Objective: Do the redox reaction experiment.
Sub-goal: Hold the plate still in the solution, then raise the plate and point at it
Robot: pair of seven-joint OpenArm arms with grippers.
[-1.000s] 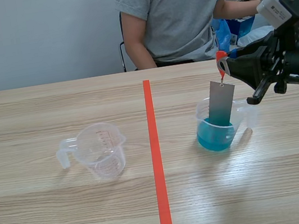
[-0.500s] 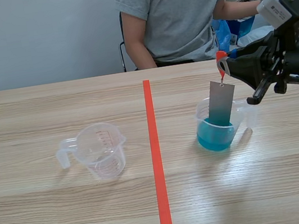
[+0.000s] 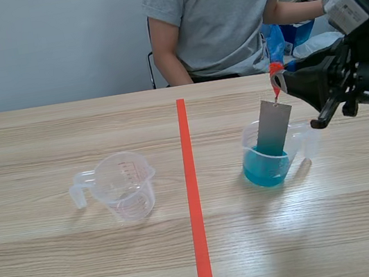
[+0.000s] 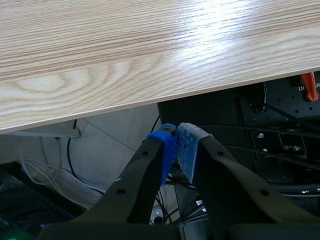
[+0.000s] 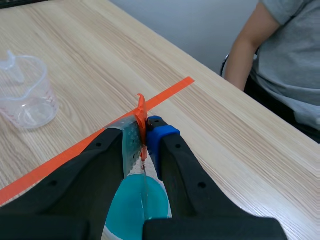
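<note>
The big wooden table (image 3: 84, 260) is in front of me, and a person (image 3: 221, 13) in a grey shirt sits across it. My left gripper (image 4: 176, 145) is under the table's edge, fingers pressed together on nothing. My right gripper (image 3: 281, 84) hangs over the cup of blue water (image 3: 267, 160). An empty cup (image 3: 125, 186) stands well apart on my left. A grey metal plate (image 3: 273, 128) has its low end inside the blue cup. It hangs from an orange tie (image 5: 141, 117) that my right fingers pinch tight.

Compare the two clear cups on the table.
The left cup is empty; the right cup holds blue liquid. Nothing stands in the left cup; a grey plate, hung from the orange clip in the right gripper, dips into the right cup. The left cup's handle points left, the right cup's right. Both are clear plastic and upright.
</note>
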